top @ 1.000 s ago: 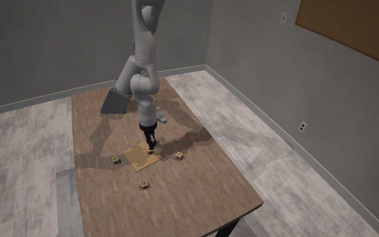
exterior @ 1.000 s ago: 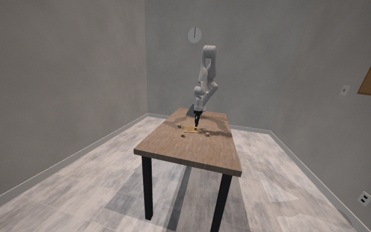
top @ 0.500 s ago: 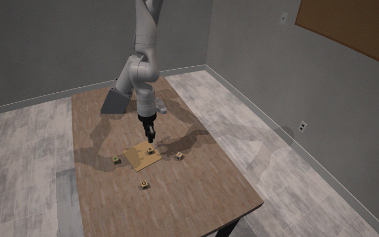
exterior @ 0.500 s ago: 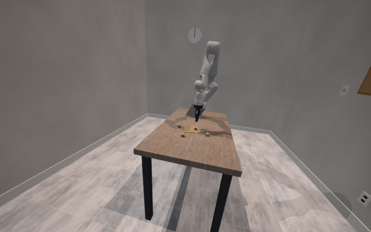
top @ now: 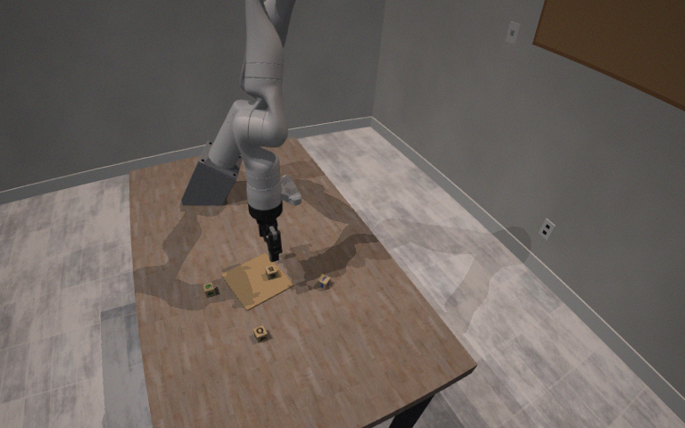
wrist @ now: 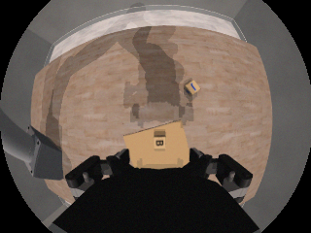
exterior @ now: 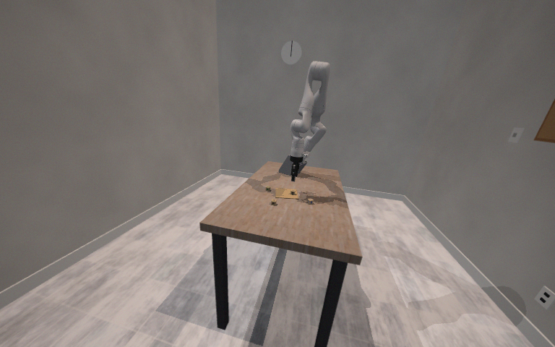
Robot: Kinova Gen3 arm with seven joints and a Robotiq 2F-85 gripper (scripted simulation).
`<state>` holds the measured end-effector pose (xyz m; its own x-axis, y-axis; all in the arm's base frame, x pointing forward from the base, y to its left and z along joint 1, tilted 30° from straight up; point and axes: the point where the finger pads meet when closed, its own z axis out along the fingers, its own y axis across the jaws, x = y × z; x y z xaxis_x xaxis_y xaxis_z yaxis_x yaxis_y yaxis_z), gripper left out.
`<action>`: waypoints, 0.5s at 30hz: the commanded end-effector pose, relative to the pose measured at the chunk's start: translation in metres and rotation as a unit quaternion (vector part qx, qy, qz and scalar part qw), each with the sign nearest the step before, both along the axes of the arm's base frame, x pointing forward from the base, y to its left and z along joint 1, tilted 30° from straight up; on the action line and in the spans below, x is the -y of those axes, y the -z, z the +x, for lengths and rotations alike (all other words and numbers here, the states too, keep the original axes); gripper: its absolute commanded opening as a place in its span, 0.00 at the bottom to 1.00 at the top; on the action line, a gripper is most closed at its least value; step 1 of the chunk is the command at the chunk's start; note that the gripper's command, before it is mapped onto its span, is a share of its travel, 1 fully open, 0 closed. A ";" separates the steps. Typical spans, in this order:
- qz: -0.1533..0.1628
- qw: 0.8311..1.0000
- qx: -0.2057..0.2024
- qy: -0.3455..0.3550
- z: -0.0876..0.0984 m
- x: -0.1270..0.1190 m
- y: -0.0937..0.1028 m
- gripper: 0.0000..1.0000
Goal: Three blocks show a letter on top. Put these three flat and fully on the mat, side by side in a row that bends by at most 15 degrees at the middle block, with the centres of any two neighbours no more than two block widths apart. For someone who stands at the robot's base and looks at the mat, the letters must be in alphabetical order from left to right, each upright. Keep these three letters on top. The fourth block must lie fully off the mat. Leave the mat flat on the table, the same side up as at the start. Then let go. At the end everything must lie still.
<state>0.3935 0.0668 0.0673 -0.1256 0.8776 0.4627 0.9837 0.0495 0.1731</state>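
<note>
A tan mat [top: 256,280] lies flat on the table; it also shows in the wrist view [wrist: 157,148]. One wooden block [top: 271,270] with a dark mark on top sits on the mat near its far right corner, and shows in the wrist view [wrist: 158,142]. My gripper [top: 273,254] is open and empty, a little above and behind that block. A block with a green mark [top: 209,288] lies on the table left of the mat. A block with a blue face [top: 324,281] lies tilted, right of the mat. A block showing Q [top: 259,333] lies in front of the mat.
The grey arm base [top: 208,180] stands at the table's far end. The table's right edge [top: 404,272] is beyond the blue block. In the exterior view the mat [exterior: 287,193] and blocks are small.
</note>
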 end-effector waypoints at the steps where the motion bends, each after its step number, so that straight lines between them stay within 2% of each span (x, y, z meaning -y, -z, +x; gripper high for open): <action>1: 0.000 1.000 0.001 0.000 0.000 0.000 0.000 1.00; 15: -0.002 1.000 0.010 -0.021 0.001 -0.003 -0.001 1.00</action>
